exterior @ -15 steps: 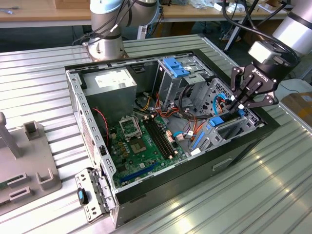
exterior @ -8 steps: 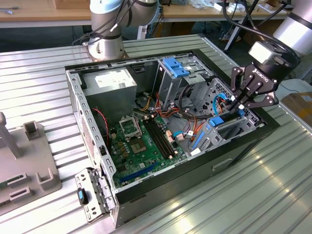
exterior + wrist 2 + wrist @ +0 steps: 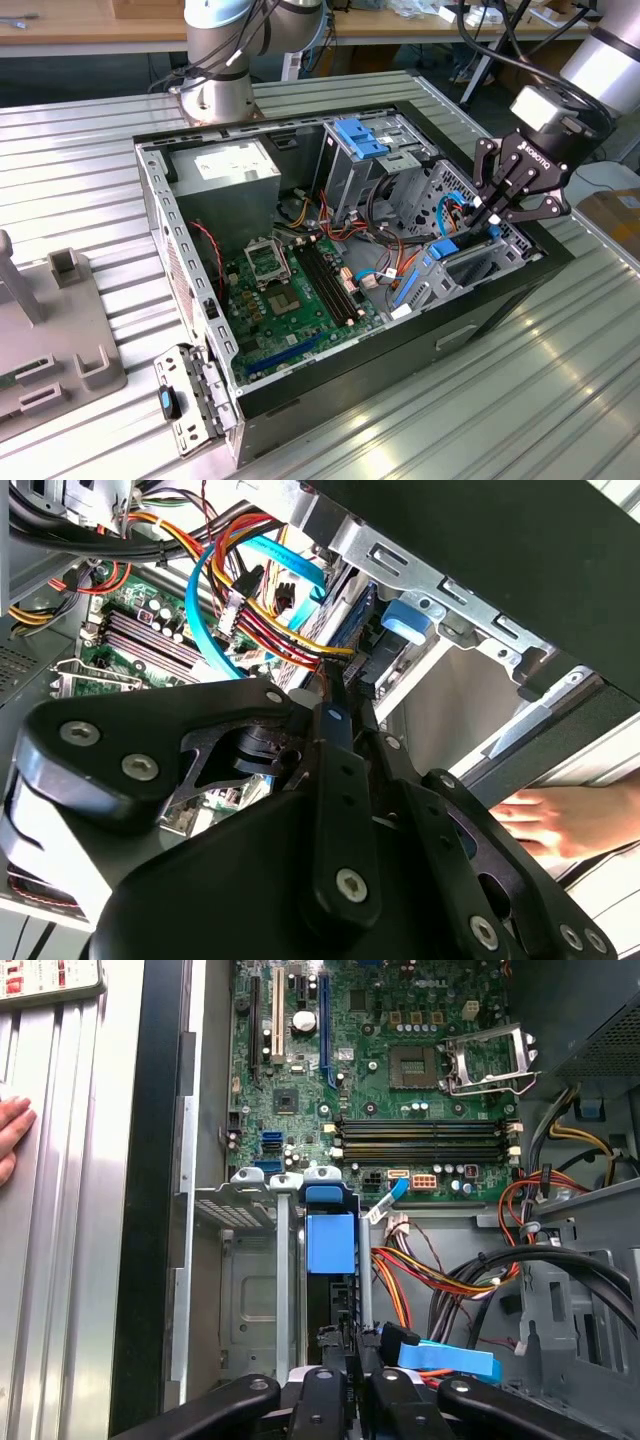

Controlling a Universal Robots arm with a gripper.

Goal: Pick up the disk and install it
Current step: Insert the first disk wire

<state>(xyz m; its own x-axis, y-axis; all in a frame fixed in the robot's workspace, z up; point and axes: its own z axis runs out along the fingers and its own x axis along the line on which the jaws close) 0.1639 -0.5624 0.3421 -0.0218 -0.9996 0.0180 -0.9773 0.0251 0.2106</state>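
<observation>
The disk (image 3: 330,1245) stands on edge in the metal bay (image 3: 250,1300) at the open computer case's corner on the exterior view's right, its blue carrier tab facing the motherboard. In the exterior view it is a dark slab with a blue end (image 3: 462,262) low in that bay. My gripper (image 3: 487,218) reaches down into the bay from above, and its black fingers (image 3: 322,1345) are shut on the disk's near end. In the second wrist view the gripper (image 3: 335,685) meets the disk's edge beside the blue tab (image 3: 405,620).
Red, yellow and blue cables (image 3: 430,1280) crowd the space beside the bay. The green motherboard (image 3: 290,290), grey power supply (image 3: 225,165) and blue-topped drive cage (image 3: 360,135) fill the case. A person's hand (image 3: 10,1135) rests on the ribbed table outside the case wall. A grey fixture (image 3: 50,320) sits at the exterior view's left.
</observation>
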